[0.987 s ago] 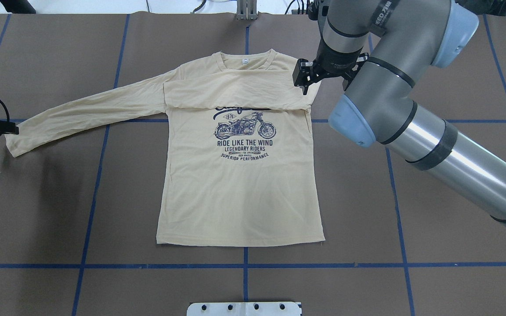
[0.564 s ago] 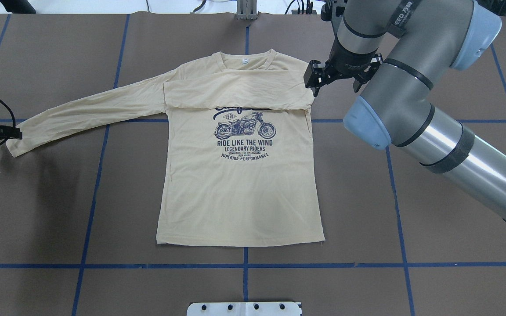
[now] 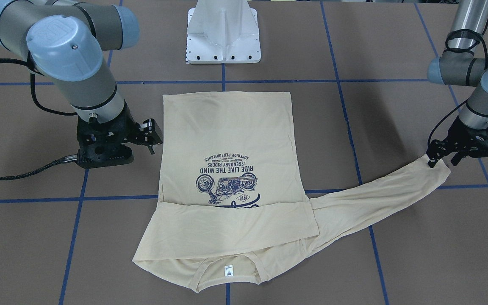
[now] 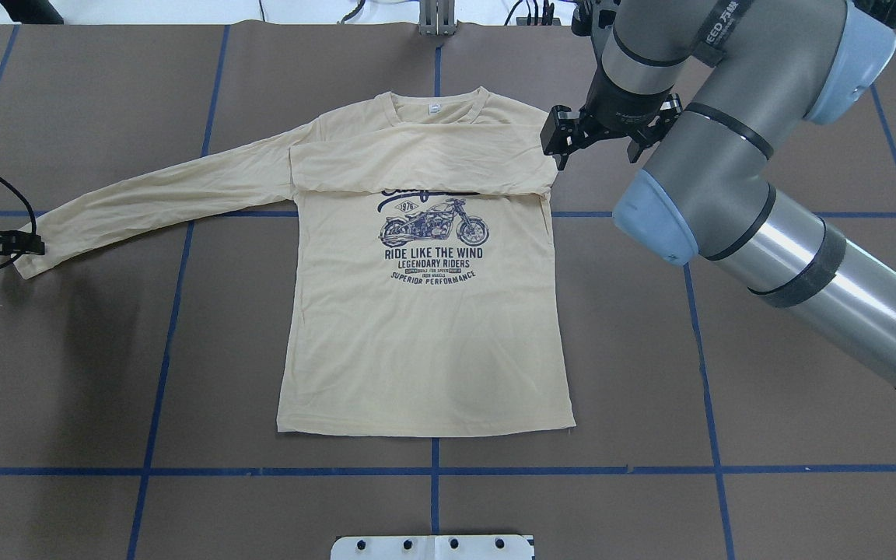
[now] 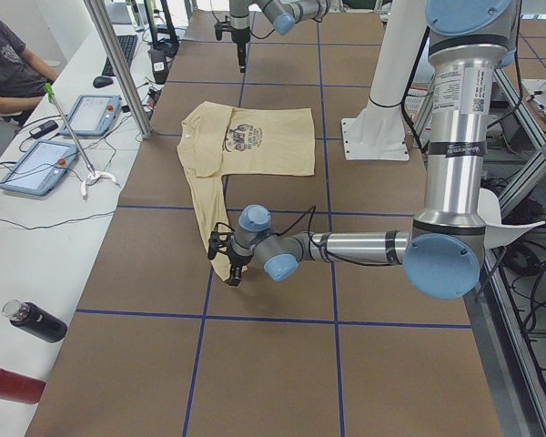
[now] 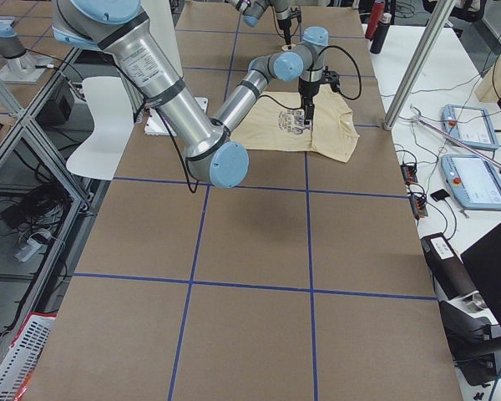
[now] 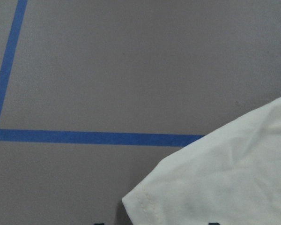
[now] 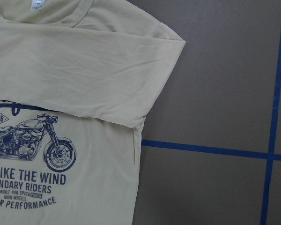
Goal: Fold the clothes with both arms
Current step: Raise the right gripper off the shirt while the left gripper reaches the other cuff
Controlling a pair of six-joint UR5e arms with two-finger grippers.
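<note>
The clothes are one cream-yellow long-sleeved T-shirt [image 4: 425,327] lying flat, motorcycle print up, neck label [image 3: 228,270] at the table's far side. One sleeve lies folded across the chest [image 4: 417,159]. The other sleeve [image 4: 160,198] stretches out over the table. My left gripper [image 4: 32,245] [image 3: 441,160] sits low at that sleeve's cuff [image 7: 210,183], fingers apart and open, the cuff corner between them. My right gripper [image 4: 593,148] [image 3: 136,142] hovers open beside the folded shoulder, off the fabric, holding nothing.
The white pedestal base [image 3: 223,38] stands behind the shirt's hem. Blue tape lines [image 4: 432,470] grid the brown table. A side desk carries tablets [image 5: 36,164] and bottles [image 5: 36,320], with a seated person [image 5: 5,55] and metal poles [image 5: 118,64].
My right gripper drew away sideways from the folded shoulder, then stopped. My left gripper sank lower at the outstretched sleeve's cuff. The shirt has hardly shifted.
</note>
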